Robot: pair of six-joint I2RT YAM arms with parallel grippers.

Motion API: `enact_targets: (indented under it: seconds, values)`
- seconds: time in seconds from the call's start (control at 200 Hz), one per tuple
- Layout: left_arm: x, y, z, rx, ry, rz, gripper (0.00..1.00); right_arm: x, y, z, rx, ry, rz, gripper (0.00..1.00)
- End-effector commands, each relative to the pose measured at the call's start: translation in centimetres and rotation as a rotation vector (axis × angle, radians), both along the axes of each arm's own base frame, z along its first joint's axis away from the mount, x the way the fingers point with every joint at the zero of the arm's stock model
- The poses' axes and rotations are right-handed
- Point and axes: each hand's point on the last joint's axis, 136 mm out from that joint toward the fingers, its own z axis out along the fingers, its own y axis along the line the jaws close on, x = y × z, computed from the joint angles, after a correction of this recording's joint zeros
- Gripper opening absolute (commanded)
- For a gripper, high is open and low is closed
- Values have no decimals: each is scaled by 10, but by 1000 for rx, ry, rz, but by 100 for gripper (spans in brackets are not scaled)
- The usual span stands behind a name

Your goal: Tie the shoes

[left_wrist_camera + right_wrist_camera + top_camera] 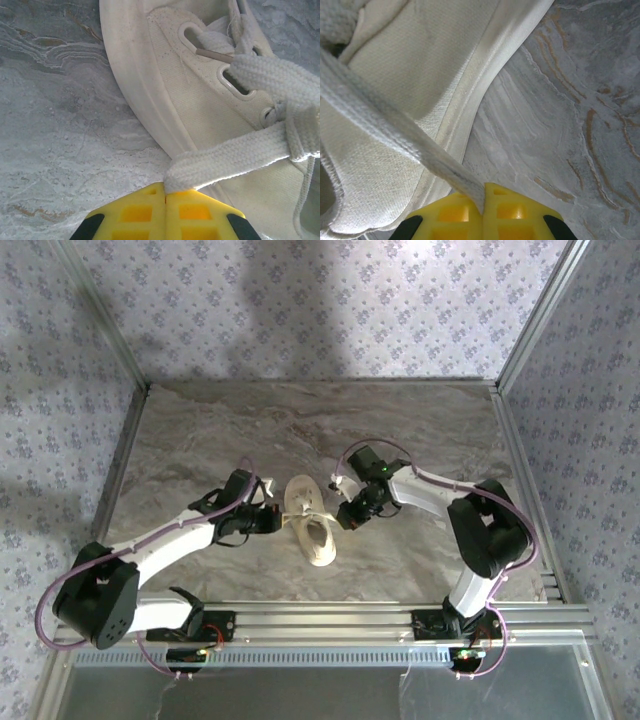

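Note:
A small cream low-top shoe (311, 522) lies on the marble table between my two arms, and its side wall (200, 95) and canvas (405, 55) loom close in both wrist views. My left gripper (279, 519) sits just left of the shoe, its yellow fingers (132, 212) shut on a flat white lace (235, 155) that runs taut to the eyelets. My right gripper (346, 514) sits just right of the shoe. Its yellow fingers (515, 212) are shut on another stretch of lace (395, 130), which slants up across the shoe's side.
The marble tabletop (300, 430) stretches back to patterned walls with metal corner posts (530, 320). An aluminium rail (330, 620) runs along the near edge where both arm bases are bolted.

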Motion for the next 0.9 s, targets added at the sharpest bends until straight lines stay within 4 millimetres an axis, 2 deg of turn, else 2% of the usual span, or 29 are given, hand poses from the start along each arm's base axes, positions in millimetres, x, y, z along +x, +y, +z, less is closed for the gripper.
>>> enact_targets:
  seconds: [0.0,0.285,0.48,0.62,0.79,0.894]
  values:
    - [-4,7,-6,29,-3,15,0,4,-8,-7,-45,51,-49,0]
    - [-12,17,-16,59,8,33,0,14,-21,-16,-92,58,-112,0]
    - [-13,15,-14,49,7,22,0,18,-19,-8,-68,32,-125,0]
    - [-17,22,-16,63,0,34,0,22,-26,-10,-77,40,-159,0]
    - [-20,18,-17,47,14,25,0,17,-17,-9,-62,42,-122,0]
    - [-24,26,-22,74,17,39,0,19,-18,-8,-68,41,-128,0]
